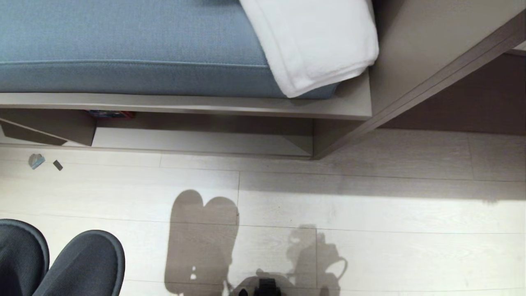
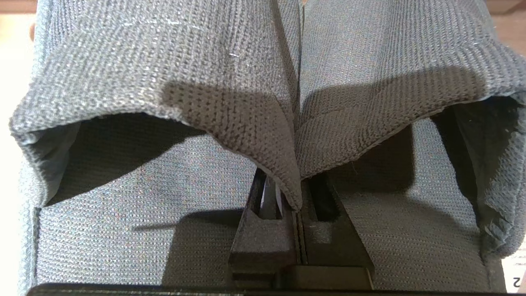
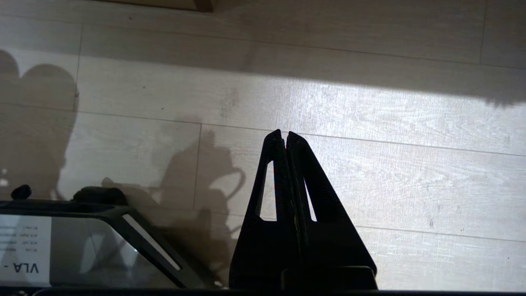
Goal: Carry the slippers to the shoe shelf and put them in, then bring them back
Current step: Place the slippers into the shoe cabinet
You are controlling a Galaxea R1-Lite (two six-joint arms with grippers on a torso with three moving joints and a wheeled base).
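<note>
The two grey-blue slippers (image 2: 164, 82) fill the left wrist view side by side, toes away from the camera. My left gripper (image 2: 296, 193) is shut on their two inner edges, pinched together; its fingertips are hidden under the fabric. In the head view the slippers' toes (image 1: 82, 263) hang over the floor at the lower left. The shoe shelf (image 1: 197, 142) is the low taupe cubby ahead under the bench board, with a vertical divider (image 1: 78, 127) at its left. My right gripper (image 3: 284, 137) is shut on nothing above the pale floor.
A blue cushion (image 1: 123, 41) and a folded white towel (image 1: 316, 41) lie on the bench. A slanted taupe panel (image 1: 431, 61) closes the right side. Two small scraps (image 1: 37, 161) lie on the floor at left. A red-blue item (image 1: 109, 114) sits inside the cubby.
</note>
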